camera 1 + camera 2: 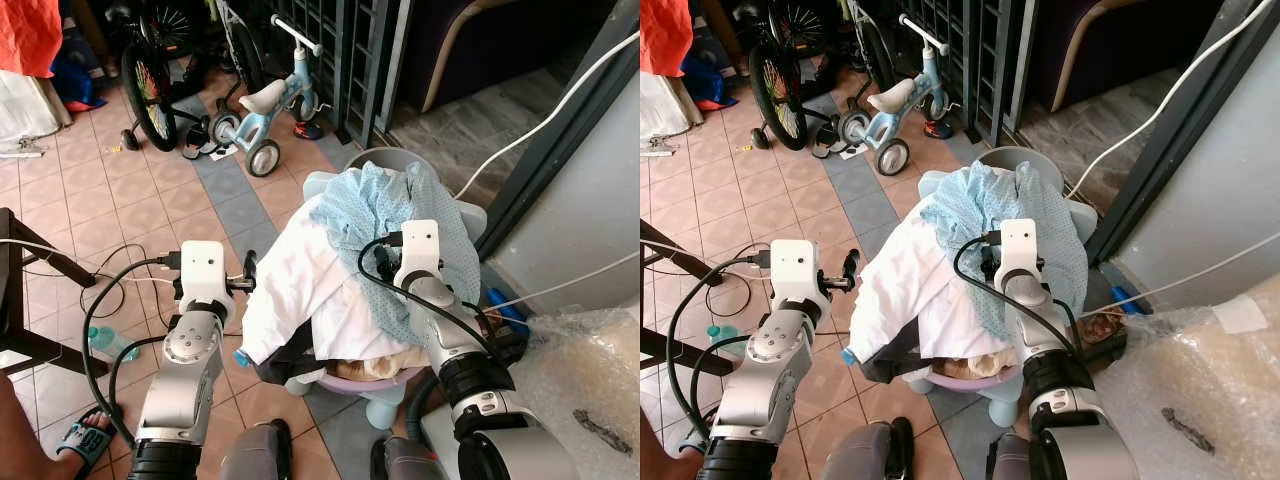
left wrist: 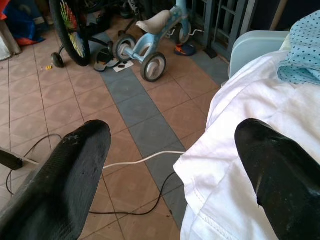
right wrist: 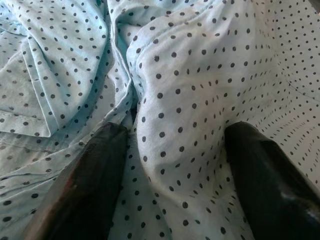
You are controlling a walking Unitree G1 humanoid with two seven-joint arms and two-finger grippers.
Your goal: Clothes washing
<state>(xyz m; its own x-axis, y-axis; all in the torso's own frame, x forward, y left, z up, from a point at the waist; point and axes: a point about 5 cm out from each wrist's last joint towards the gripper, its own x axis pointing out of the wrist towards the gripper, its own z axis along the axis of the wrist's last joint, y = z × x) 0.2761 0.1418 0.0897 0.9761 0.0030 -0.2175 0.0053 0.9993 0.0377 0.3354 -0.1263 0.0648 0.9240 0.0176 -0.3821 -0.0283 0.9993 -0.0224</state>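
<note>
- At frame centre, the dotted blue garment [image 1: 385, 215] is lying atop the laundry basket [image 1: 340, 186]; the right gripper [image 3: 167, 165] is straddling a fold, fingers spread.
- Pinching deep is probably wisest.
- The left gripper [image 2: 175, 175] is hovering spread beside the white shirt [image 1: 300, 275].

A tiled porch of a family home, used as a laundry spot.

A child's blue tricycle [image 1: 268, 108], a bicycle with training wheels [image 1: 148, 85] and sandals [image 1: 200, 140] stand by metal grille doors [image 1: 340, 50]; clothes [image 1: 340, 270] heap over a plastic basket [image 1: 395, 160].
</note>
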